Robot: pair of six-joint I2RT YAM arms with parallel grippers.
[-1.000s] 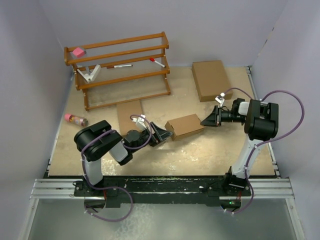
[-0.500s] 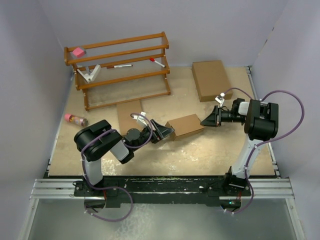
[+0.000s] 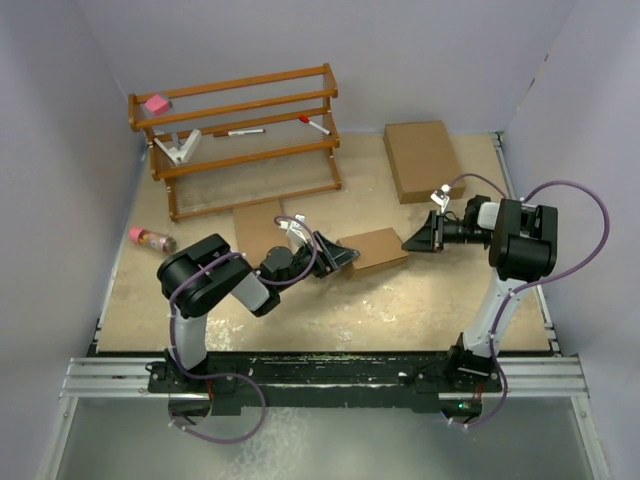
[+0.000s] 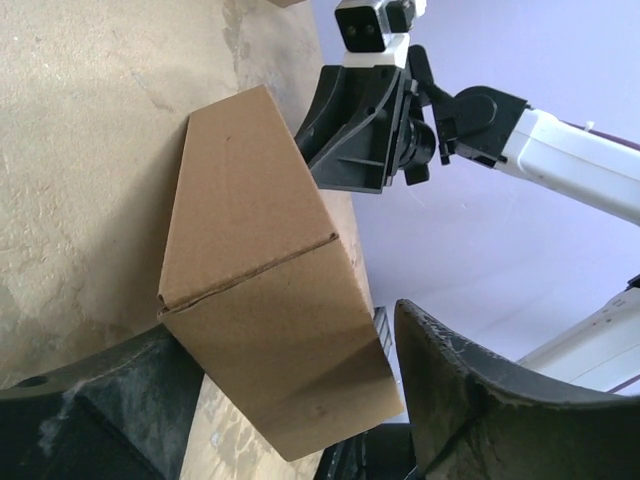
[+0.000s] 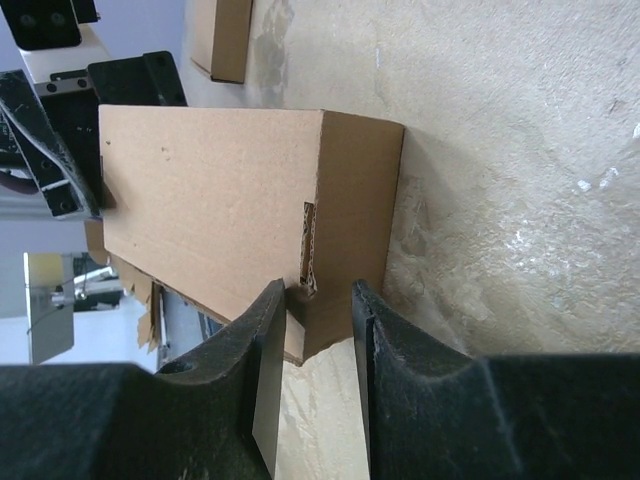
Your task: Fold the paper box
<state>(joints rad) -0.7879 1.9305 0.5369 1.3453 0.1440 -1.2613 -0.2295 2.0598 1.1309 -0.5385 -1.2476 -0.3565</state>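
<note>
The paper box (image 3: 373, 249) lies folded up in the middle of the table as a small slim brown box. My left gripper (image 3: 340, 256) is open and straddles its left end. In the left wrist view the box (image 4: 260, 300) fills the space between the fingers. It rests against the lower-left finger (image 4: 90, 420) and a gap is left to the right finger (image 4: 480, 400). My right gripper (image 3: 410, 243) points at the box's right end. In the right wrist view it (image 5: 318, 290) stands narrowly open, with its tips at the box's end face (image 5: 350, 230) and nothing clamped.
A wooden rack (image 3: 240, 130) with pens and small items stands at the back left. A large flat brown box (image 3: 422, 158) lies at the back right. Another brown box (image 3: 258, 228) lies just behind my left arm. A pink bottle (image 3: 150, 238) lies at the left wall.
My left gripper has slid right until it is around the box's left end, and its jaws have narrowed a little. The right arm has hardly moved.
</note>
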